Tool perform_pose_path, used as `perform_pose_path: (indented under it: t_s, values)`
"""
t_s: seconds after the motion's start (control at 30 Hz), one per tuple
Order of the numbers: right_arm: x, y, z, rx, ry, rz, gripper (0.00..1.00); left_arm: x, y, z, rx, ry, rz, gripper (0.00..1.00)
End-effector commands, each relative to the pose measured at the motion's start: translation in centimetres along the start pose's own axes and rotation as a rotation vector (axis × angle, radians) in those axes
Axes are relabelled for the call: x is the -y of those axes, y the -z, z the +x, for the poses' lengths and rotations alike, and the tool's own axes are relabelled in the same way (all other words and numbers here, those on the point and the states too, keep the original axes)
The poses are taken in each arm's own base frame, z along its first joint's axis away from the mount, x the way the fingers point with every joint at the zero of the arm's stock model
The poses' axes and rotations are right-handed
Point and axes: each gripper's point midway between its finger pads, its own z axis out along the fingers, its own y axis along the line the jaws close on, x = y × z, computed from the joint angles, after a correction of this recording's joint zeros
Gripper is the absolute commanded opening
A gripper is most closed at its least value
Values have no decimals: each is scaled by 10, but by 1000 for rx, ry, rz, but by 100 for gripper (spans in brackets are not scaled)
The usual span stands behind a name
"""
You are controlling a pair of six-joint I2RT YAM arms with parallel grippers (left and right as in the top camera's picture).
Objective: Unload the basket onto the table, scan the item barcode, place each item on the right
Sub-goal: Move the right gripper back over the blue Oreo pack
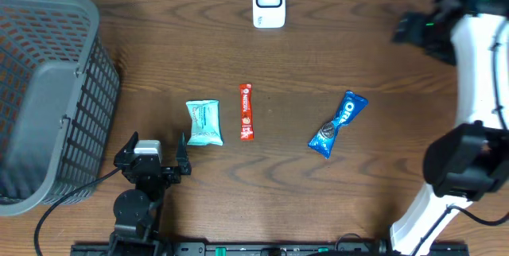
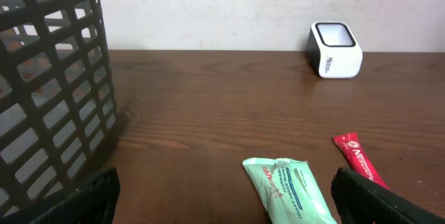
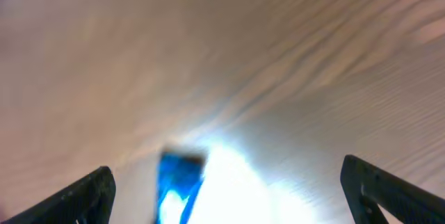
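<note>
Left claw [image 1: 157, 141] spread wide, basket [image 1: 97, 101] beside, mint packet [image 1: 203, 122] just ahead

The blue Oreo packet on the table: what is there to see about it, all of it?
The Oreo packet is a small blue snack wrapper, shiny like plastic film, with white lettering. It looks sealed, with crimped ends. It lies flat on the brown wooden table, slanted, one end toward the upper right in the overhead view. It sits to the right of the red stick packet, apart from it. Only the table touches it. The right wrist view shows it only as a blue blur.
</note>
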Motion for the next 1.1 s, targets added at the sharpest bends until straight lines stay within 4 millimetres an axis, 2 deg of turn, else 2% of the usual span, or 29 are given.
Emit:
perform_pose_path:
  t_s: [0.0, 0.13, 0.2, 0.33, 0.37, 0.4, 0.43, 0.5, 0.53, 0.57, 0.67, 0.73, 0.8, 1.07]
  values:
    - [-39, 3, 28, -72, 29, -52, 99, -1, -3, 19, -45, -4, -5, 98]
    - [-71, 4, 60, -166, 39, -94, 99, -1, -3, 19, -45, -4, -5, 98]
    - [-81, 8, 81, -235, 32, -97, 99, -1, -3, 19, -45, -4, -5, 98]
    - [-87, 14, 113, -333, -126, -23, 79, -1, -3, 19, -45, -4, -5, 98]
    - [-92, 16, 118, -345, -138, -23, 78, -1, -3, 19, -45, -4, -5, 98]
    - [-97, 16, 121, -354, -128, -34, 84, -1, -3, 19, -45, -4, -6, 98]
    - [-101, 18, 126, -365, -103, -39, 99, -1, -3, 19, -45, -4, -6, 98]
    - [-103, 17, 129, -345, 0, -24, 99, -1, -3, 19, -45, -4, -6, 98]
    - [-105, 15, 125, -309, 35, -8, 96, -1, -3, 19, -45, -4, -6, 98]
    - [-109, 14, 124, -296, 32, -6, 89, -1, -3, 19, -45, -4, -6, 98]
    - [-116, 11, 135, -312, -73, 37, 89, -1, -3, 19, -45, -4, -5, 98]
    - [-110, 4, 142, -324, -149, 124, 89, -1, -3, 19, -45, -4, -6, 98]
    - [-104, -6, 151, -357, -205, 200, 85, -1, -3, 19, -45, -4, -5, 98]
    - [-93, -73, 173, -501, -291, 384, 73, -1, -3, 19, -45, -4, -6, 98]
